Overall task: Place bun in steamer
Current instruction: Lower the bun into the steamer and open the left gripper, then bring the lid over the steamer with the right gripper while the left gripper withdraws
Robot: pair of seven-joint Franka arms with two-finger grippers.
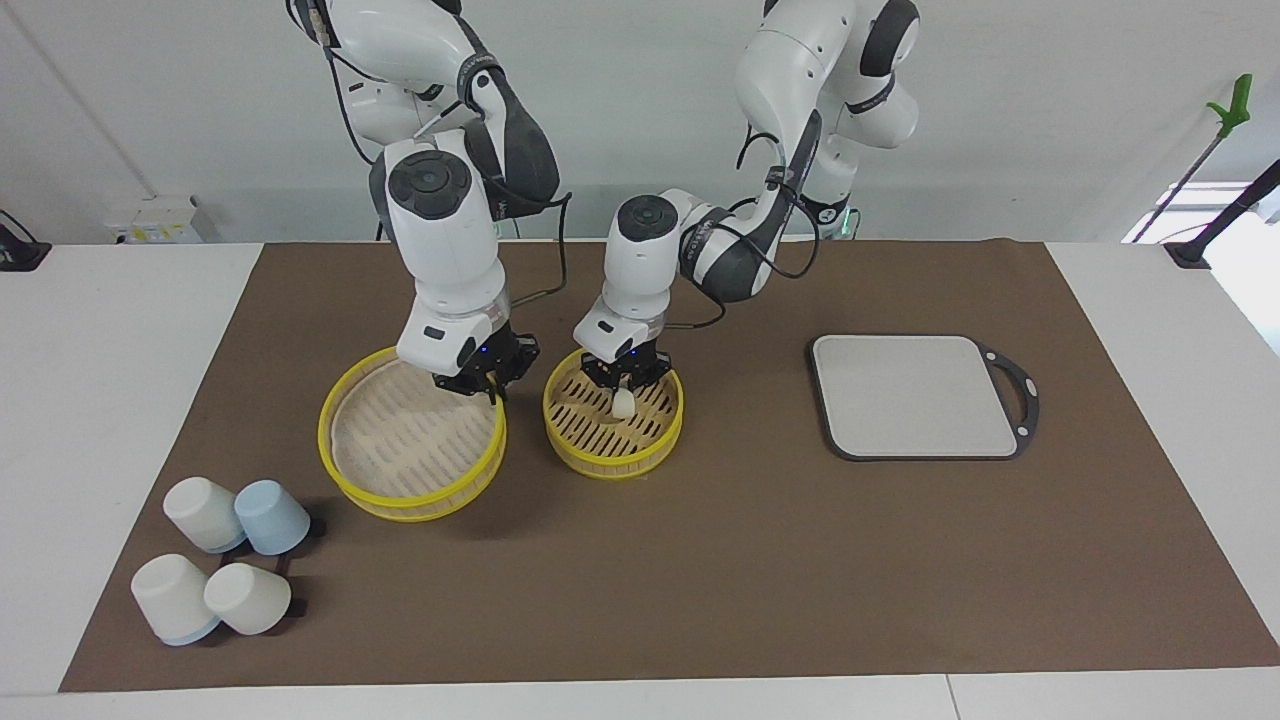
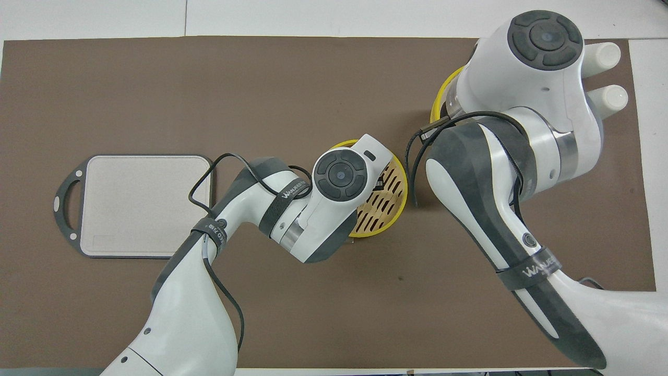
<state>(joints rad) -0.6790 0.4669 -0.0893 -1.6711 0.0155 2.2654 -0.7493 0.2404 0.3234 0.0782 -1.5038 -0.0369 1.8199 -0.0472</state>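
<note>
Clamping a small, cream-white, rounded dough bun [image 1: 624, 403], my left gripper [image 1: 624, 383] is hanging low inside the smaller round yellow-rimmed steamer basket [image 1: 570, 440] with its slatted beige floor. My right gripper [image 1: 482, 381] is gripping the rim of the larger yellow-rimmed steamer tier [image 1: 400, 495], beside it toward the right arm's end, tilting it. Opening too high could be sending the bun rolling over the slats; a sticky pad might be dragging it back out. It is looking smooth, soft and slightly elongated.
</note>
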